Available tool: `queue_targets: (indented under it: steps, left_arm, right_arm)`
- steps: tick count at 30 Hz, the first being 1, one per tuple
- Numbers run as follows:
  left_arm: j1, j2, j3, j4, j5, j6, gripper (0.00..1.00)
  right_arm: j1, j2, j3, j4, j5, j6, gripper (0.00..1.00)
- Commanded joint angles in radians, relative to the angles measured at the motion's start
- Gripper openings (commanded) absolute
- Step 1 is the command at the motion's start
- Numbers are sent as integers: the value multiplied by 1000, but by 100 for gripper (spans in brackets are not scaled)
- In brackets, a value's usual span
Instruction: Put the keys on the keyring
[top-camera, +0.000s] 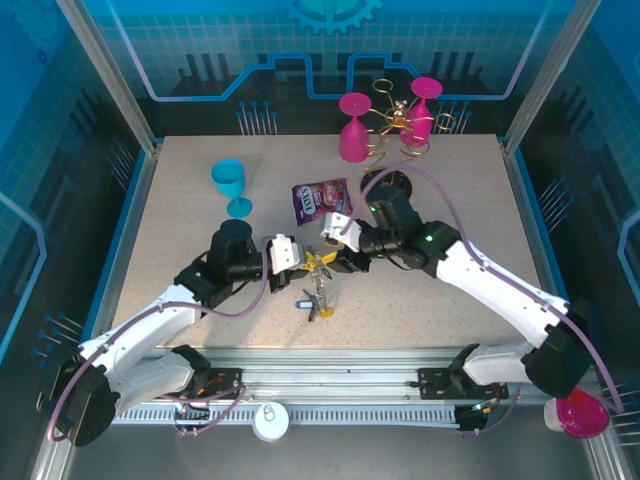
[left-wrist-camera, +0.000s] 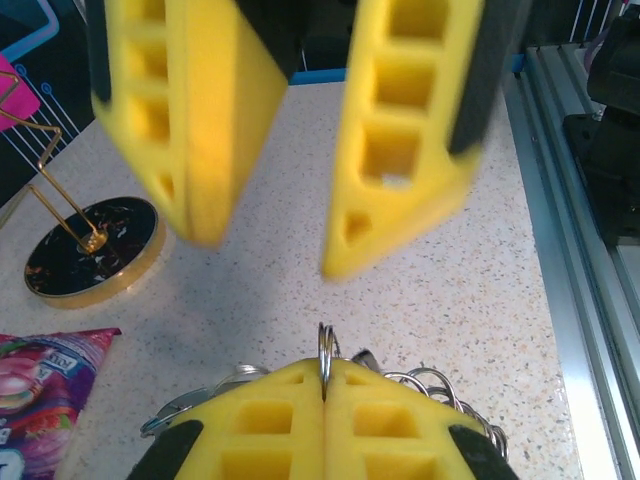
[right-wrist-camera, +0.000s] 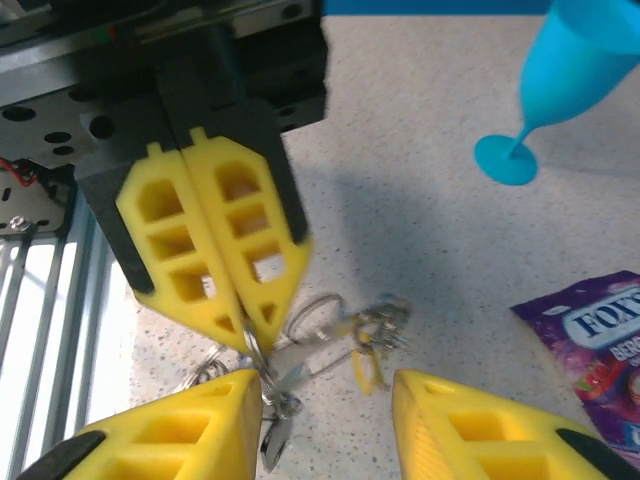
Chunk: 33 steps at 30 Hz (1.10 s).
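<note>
**A:** Begin at the left. What is your left tool doing?

**B:** My left gripper (left-wrist-camera: 325, 372) is closed, near the middle of the table (top-camera: 180, 220). A thin grey wire stands up between its yellow fingers. I take this wire for the keyring (left-wrist-camera: 325, 342). I am not fully sure, because several small loops lie tangled below it and the close views are blurred.

**A:** And the keys?

**B:** The keys (right-wrist-camera: 372, 335) lie in a small heap on the table, roughly below that pinch. I see a yellow tag among them. Whether any key is already on the wire, I cannot tell.

**A:** Then your right tool?

**B:** My right gripper (right-wrist-camera: 325, 385) is open and holds nothing. It hangs over the heap, facing the left one, with the keys below the gap.

**A:** How will these things handle?

**B:** I judge them very light, hard and slippery. The keys are thin metal, so they may slide or turn flat under the fingers. The wire looks springy and could twist out of a weak pinch. I would take one key by its plastic tag, which is thicker and less smooth. That leaves its hole free to meet the end of the wire.
</note>
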Motion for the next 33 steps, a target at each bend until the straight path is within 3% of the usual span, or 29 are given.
queue_targets:
  steps: [1, 9, 25, 33]
  left_arm:
    - [5, -35, -46, 206, 58, -93, 0]
    - [34, -28, -98, 405, 120, -219, 0]
    - [41, -18, -101, 439, 171, -240, 0]
    - [43, -16, -105, 540, 241, -298, 0]
  right_arm:
    - [-32, -68, -120, 234, -62, 104, 40]
    - [-34, -60, -230, 350, -164, 170, 37]
    - [-39, -51, -230, 368, -204, 190, 5]
    - [-32, 17, -132, 252, -263, 161, 7]
